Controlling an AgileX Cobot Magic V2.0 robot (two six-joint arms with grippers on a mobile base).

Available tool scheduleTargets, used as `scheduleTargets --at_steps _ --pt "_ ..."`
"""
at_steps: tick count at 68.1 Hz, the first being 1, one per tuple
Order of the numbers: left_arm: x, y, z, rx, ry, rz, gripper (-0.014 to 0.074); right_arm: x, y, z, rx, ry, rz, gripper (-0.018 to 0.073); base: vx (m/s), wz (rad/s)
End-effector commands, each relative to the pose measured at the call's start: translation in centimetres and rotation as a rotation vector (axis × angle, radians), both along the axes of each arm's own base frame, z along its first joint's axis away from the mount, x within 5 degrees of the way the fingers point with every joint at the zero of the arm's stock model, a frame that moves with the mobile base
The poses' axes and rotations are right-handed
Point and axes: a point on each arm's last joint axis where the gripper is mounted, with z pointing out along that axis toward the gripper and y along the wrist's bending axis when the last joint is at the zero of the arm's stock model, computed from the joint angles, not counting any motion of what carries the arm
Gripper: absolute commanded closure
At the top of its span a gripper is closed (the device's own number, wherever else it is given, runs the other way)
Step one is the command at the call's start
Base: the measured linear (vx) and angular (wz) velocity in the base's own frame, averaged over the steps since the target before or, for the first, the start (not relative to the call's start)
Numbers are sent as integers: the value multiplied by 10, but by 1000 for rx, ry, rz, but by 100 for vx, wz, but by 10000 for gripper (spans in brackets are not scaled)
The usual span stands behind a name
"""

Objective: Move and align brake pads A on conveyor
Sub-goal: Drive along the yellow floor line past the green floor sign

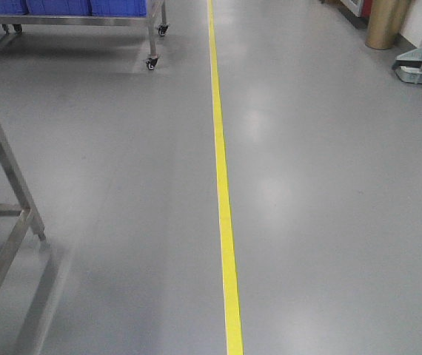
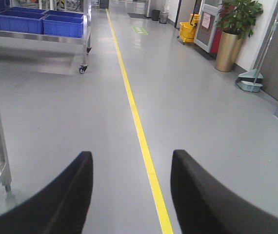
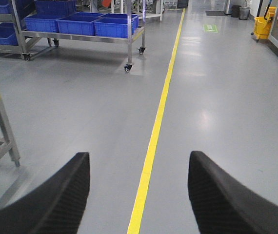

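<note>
The brake pads A and the conveyor are out of view in every frame. My left gripper (image 2: 131,158) is open, its two black fingers spread wide over bare grey floor with nothing between them. My right gripper (image 3: 138,160) is open too, empty, its ribbed black fingers apart above the floor. Both wrist views look down an aisle along a yellow floor line (image 2: 138,127). The front view shows no gripper.
A steel frame leg (image 1: 11,174) stands at the left. A wheeled steel cart (image 3: 128,46) carries blue bins (image 3: 80,23) at the far left. A gold planter (image 2: 228,51), a dustpan (image 2: 250,83) and a yellow mop bucket (image 2: 188,30) line the right wall.
</note>
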Motion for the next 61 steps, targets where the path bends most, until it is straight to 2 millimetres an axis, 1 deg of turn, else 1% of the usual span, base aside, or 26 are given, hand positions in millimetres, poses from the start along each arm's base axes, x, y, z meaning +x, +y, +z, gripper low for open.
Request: scheduleTargets --at_steps 1,28,61 --pt "1 0 14 -16 -86 -3 245 1 -1 15 6 -86 -14 127 68 5" --pt "1 0 14 -16 -86 -3 245 1 -1 15 6 -86 -14 127 67 1" --pt "1 0 14 -16 -86 -3 245 1 -1 15 6 -86 -14 127 60 6"
